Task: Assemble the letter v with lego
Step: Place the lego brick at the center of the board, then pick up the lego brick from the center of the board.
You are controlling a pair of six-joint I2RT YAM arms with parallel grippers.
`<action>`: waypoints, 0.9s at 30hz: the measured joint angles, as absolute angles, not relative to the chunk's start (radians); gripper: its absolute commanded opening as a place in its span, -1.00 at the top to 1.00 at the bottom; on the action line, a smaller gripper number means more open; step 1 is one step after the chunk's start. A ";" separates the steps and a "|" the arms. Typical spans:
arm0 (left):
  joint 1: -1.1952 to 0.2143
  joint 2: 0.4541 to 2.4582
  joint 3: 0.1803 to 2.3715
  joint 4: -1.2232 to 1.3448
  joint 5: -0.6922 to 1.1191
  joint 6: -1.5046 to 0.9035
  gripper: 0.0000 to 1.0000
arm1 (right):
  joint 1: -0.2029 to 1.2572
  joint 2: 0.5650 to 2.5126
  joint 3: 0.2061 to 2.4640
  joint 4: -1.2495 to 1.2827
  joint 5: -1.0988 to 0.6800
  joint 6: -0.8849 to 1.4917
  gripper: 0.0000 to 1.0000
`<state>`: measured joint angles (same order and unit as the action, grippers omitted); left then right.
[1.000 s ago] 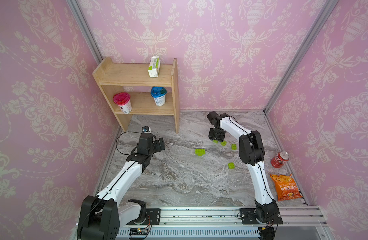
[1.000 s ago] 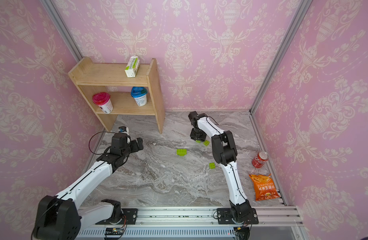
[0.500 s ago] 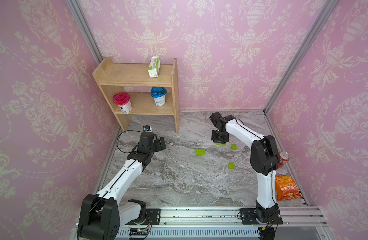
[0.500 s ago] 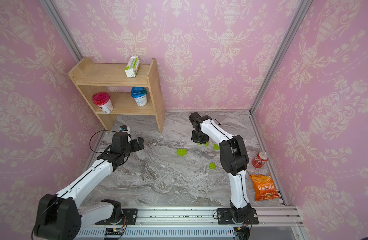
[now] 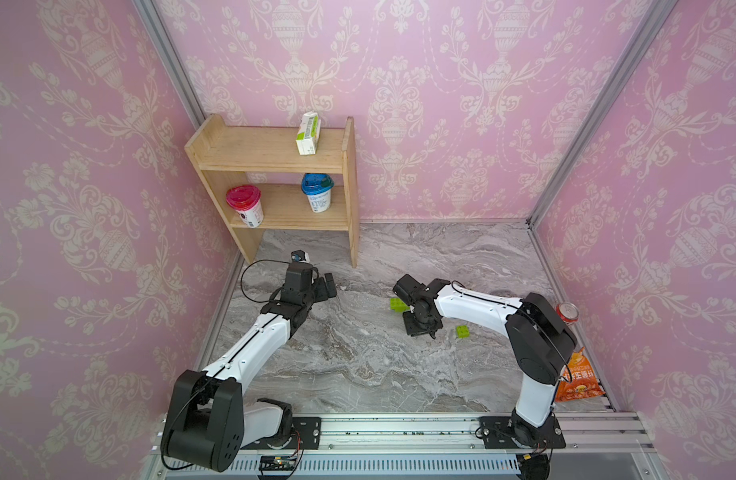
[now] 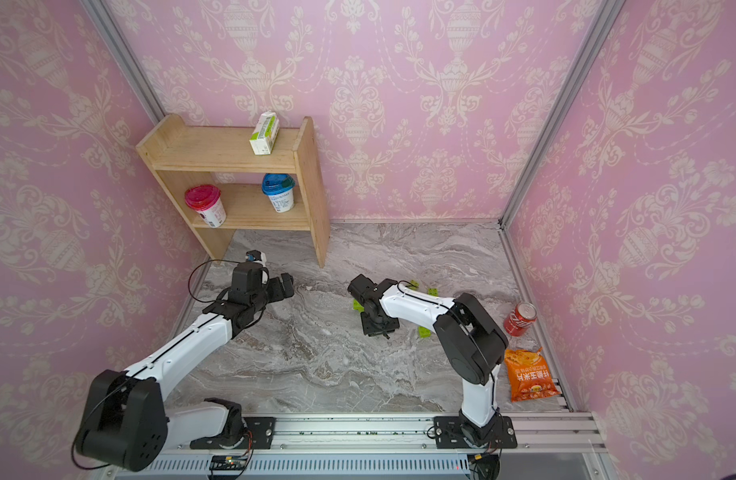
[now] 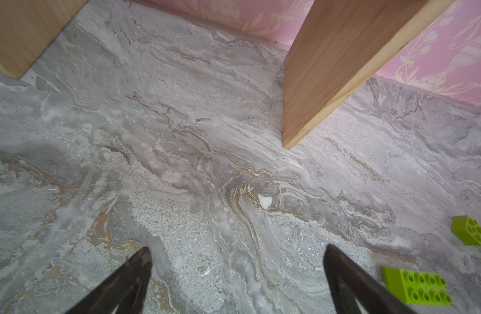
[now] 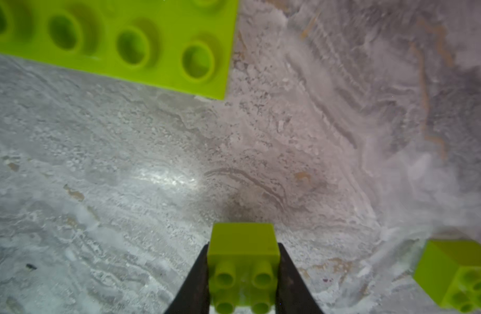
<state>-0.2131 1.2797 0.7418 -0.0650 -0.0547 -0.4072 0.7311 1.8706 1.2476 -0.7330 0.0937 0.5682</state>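
Judging by how the lego lies, you are near the start: no two bricks look joined, and nothing like the letter v shows anywhere on the bench (image 5: pixel 358 365). Your right jaws are clamped on one square brick (image 8: pixel 243 244), held low over the marble close to the long brick (image 8: pixel 120 40), which lies flat. A second square brick (image 8: pixel 456 271) sits loose nearby, and at least one further brick (image 6: pixel 432 291) shows behind the right arm in a top view. Your left jaws stand wide and empty near the shelf (image 5: pixel 275 166).
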 measured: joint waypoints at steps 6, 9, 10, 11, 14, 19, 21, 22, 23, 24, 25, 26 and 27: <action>-0.215 1.298 0.741 -0.064 -0.032 -0.411 -0.98 | 0.731 1.887 1.244 -0.695 0.095 0.576 0.22; -0.215 1.298 0.742 -0.064 -0.032 -0.411 -0.98 | 0.731 1.887 1.244 -0.692 0.093 0.589 0.01; -0.215 1.298 0.742 -0.064 -0.032 -0.411 -0.98 | 0.731 1.887 1.244 -0.693 0.093 0.598 -0.07; -0.215 1.298 0.741 -0.064 -0.032 -0.411 -0.99 | 0.731 1.887 1.244 -0.695 0.093 0.605 -0.18; -0.215 1.298 0.742 -0.064 -0.032 -0.410 -0.98 | 0.731 1.886 1.248 -0.716 0.093 0.610 -0.29; -0.215 1.298 0.741 -0.064 -0.032 -0.410 -0.98 | 0.682 1.823 1.266 -0.785 0.093 0.610 -0.23; -0.215 1.297 0.741 -0.065 -0.032 -0.410 -0.98 | 0.614 1.772 1.275 -0.806 0.093 0.617 -0.19; -0.215 1.296 0.741 -0.065 -0.032 -0.410 -0.98 | 0.564 1.747 1.282 -0.811 0.093 0.628 -0.19; -0.215 1.295 0.739 -0.062 -0.032 -0.410 -0.98 | 0.524 1.732 1.286 -0.810 0.093 0.635 -0.18; -0.215 1.293 0.733 -0.058 -0.032 -0.411 -0.98 | 0.476 1.719 1.291 -0.805 0.094 0.650 -0.18; -0.215 1.291 0.727 -0.058 -0.032 -0.411 -0.98 | 0.431 1.714 1.296 -0.798 0.096 0.664 -0.19; -0.215 1.291 0.722 -0.057 -0.032 -0.411 -0.98 | 0.403 1.716 1.304 -0.797 0.100 0.678 -0.19; -0.215 1.291 0.717 -0.057 -0.031 -0.413 -0.98 | 0.381 1.728 1.317 -0.798 0.104 0.687 -0.20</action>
<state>-0.2146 1.2911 0.7174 -0.0566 -0.0315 -0.4133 0.3809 1.7275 1.3170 -0.7982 0.1036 0.6868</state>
